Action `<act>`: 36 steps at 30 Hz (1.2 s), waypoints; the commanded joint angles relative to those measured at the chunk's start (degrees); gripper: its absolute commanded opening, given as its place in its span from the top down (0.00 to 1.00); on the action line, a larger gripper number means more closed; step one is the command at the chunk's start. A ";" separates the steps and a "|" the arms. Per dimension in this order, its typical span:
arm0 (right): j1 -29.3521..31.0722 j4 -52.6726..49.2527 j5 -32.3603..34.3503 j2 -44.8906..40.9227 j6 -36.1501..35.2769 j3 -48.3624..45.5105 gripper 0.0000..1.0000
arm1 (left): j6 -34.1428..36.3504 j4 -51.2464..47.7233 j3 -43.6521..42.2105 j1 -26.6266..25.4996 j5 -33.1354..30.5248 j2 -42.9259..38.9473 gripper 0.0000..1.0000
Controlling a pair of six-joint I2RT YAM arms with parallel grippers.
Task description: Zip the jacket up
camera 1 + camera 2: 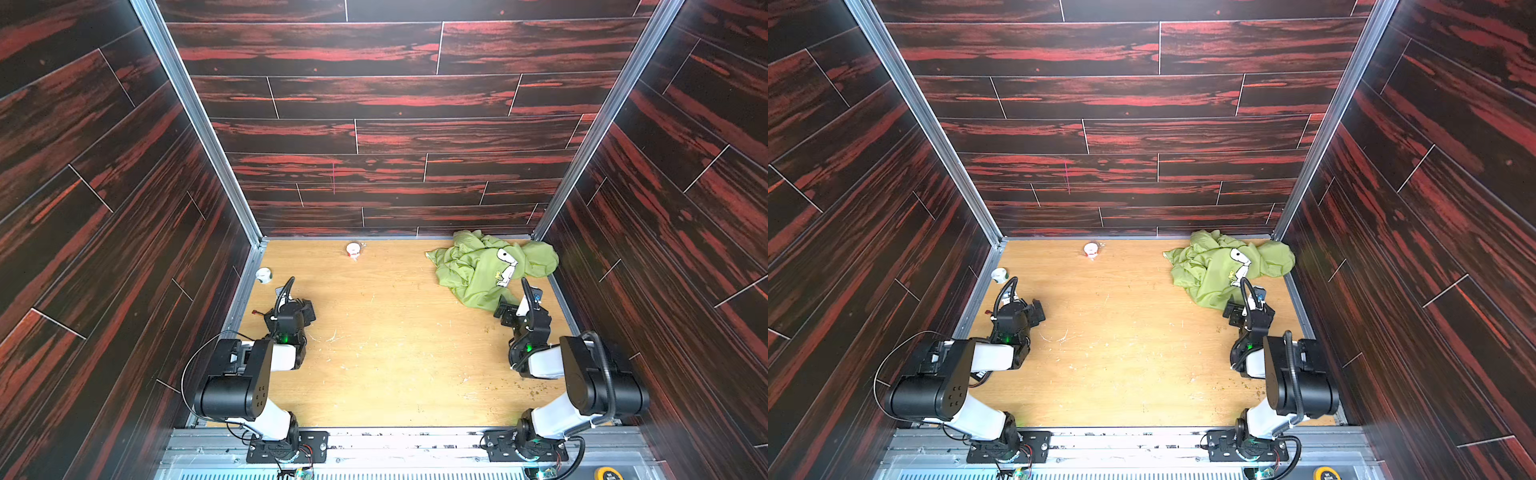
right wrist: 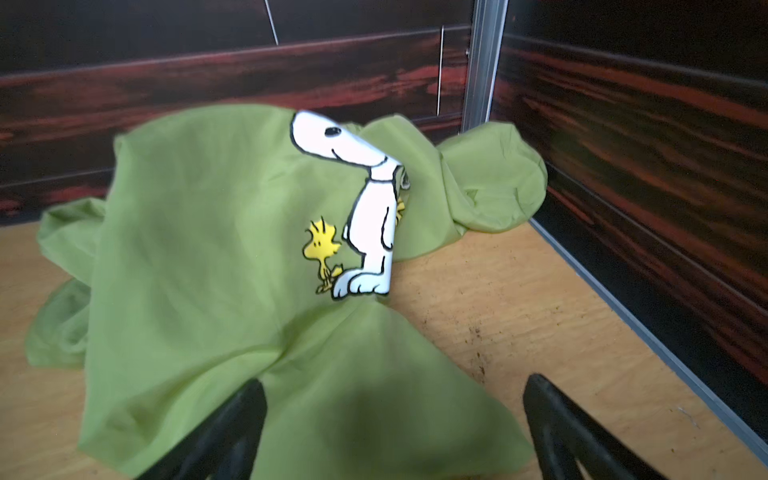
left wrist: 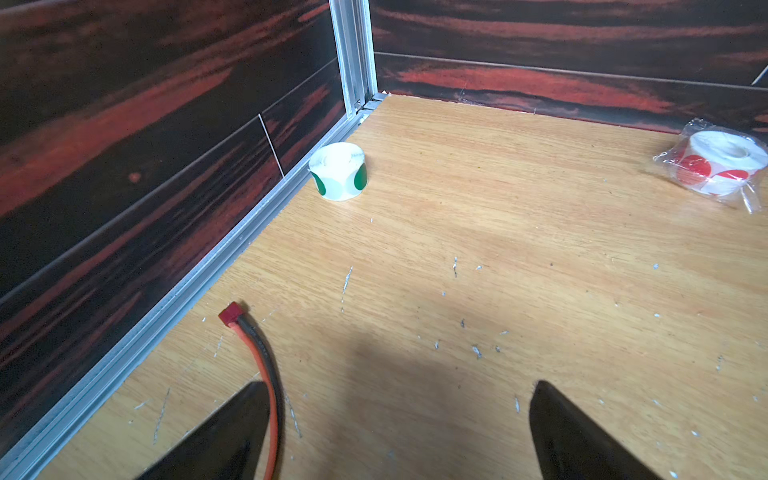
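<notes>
Right tool (image 2: 395,384), jaws apart, hangs over the jacket (image 2: 199,249) edge; left tool (image 3: 399,384), likewise apart, well away.

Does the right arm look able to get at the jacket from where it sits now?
Probably yes. The right claw is open and right at the jacket: the near hem lies between its fingers in the wrist view, with nothing in the way. Whether it touches the cloth is unclear.
</notes>
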 commanded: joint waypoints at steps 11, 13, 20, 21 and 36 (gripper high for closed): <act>0.04 -72.98 -3.30 -19.69 21.23 42.11 0.01 | -18.38 -54.39 27.18 -0.01 1.58 -24.21 0.00; 0.01 -85.49 -7.42 -13.64 23.24 53.46 0.01 | -21.87 -61.08 30.47 -0.01 4.82 -26.28 0.00; -0.46 -96.42 -22.51 -1.56 31.46 68.24 0.01 | -34.08 -72.20 31.56 0.19 11.71 -32.36 0.00; -0.49 -95.99 -25.32 -0.62 31.46 68.75 0.01 | -34.62 -72.27 31.61 0.19 15.59 -31.74 0.00; 9.46 -112.63 -10.84 24.27 30.33 90.15 0.06 | -37.36 -76.51 40.99 -7.29 38.36 -15.03 0.06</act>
